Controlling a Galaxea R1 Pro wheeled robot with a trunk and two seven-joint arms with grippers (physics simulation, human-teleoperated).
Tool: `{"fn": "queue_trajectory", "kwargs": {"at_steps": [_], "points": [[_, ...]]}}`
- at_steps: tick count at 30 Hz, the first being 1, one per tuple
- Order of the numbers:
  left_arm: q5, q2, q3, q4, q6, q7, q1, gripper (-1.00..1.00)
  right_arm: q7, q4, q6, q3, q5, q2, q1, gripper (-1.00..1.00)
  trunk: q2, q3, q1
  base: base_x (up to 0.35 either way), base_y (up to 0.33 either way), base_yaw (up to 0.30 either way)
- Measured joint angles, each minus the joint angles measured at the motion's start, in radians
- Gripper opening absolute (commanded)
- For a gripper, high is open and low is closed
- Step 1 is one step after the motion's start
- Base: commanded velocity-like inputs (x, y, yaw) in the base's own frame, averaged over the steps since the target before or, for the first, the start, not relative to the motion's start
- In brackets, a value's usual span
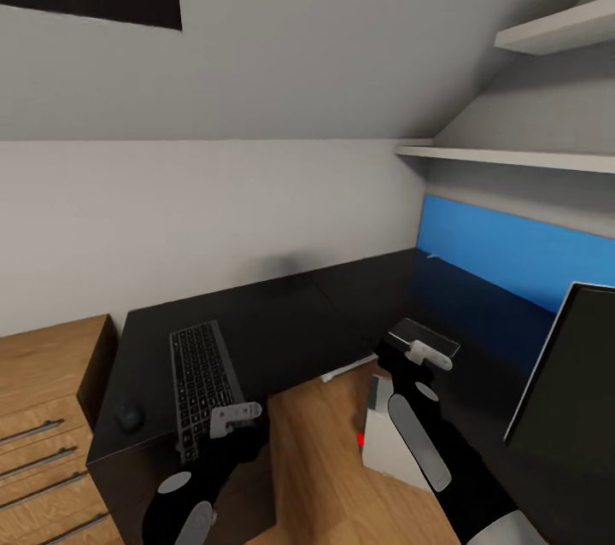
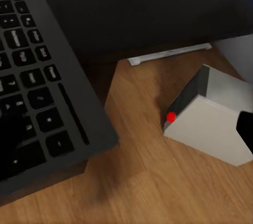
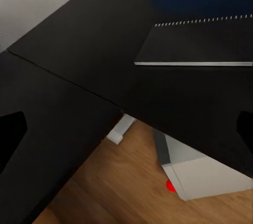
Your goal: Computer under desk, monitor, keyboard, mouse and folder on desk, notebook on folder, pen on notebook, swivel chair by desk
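Note:
The black L-shaped desk carries the keyboard on its left wing, with the mouse beside it. My left gripper hovers open over the keyboard's near end. My right gripper hangs open just above the dark notebook, whose spiral edge shows in the right wrist view. The monitor stands at the right. The grey computer sits on the floor under the desk, red light lit. A whitish pen lies far back. Folder and swivel chair are out of view.
A blue wall panel backs the desk's right wing, under two white shelves. A wooden drawer unit stands left of the desk. The desk's white foot bar rests on the wooden floor between the wings.

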Motion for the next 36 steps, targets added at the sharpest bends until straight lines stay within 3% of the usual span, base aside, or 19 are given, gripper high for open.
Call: {"fn": "queue_trajectory", "kwargs": {"at_steps": [14,22,24,27,30,32,35,36], "points": [[0.0,0.001,-0.015,0.0,0.0,-0.001,0.0,1.0,0.0,0.0,0.0,0.0,0.001,0.0,0.0,1.0,0.0,0.0,0.0,0.275,0.0,0.0],[0.0,0.001,-0.015,0.0,0.0,-0.001,0.0,1.0,0.003,-0.004,-0.006,0.0,0.003,-0.003,0.0,1.0,0.0,0.0,0.0,0.056,0.0,0.0],[0.0,0.0,-0.022,0.001,0.0,-0.001,0.0,1.0,0.012,0.072,-0.01,0.005,0.031,-0.004,-0.019,1.0,0.0,0.0,0.0,0.002,0.0,0.0],[0.0,0.0,-0.026,0.002,0.0,-0.001,0.0,1.0,0.012,0.153,-0.011,0.004,0.041,-0.01,-0.091,1.0,0.0,0.0,0.0,0.0,0.0,0.0],[0.0,0.001,-0.028,0.002,0.0,-0.001,0.0,1.0,0.013,0.33,-0.013,-0.001,0.044,-0.035,-0.228,1.0,0.0,0.0,0.0,0.0,0.0,0.0],[-0.001,0.001,-0.027,0.001,0.0,-0.003,0.0,1.0,0.018,0.518,-0.024,-0.004,0.046,-0.052,-0.352,1.0,0.0,0.0,0.0,0.0,0.0,0.0],[-0.001,0.001,-0.027,0.001,0.0,-0.003,0.0,1.0,0.036,0.666,-0.059,-0.007,0.045,-0.059,-0.448,1.0,0.0,0.0,0.0,0.0,0.0,0.0],[-0.001,0.001,-0.027,0.0,0.0,-0.004,0.0,1.0,0.056,0.756,-0.09,-0.007,0.048,-0.063,-0.503,1.0,0.0,0.0,0.0,0.0,0.0,0.0]]}}
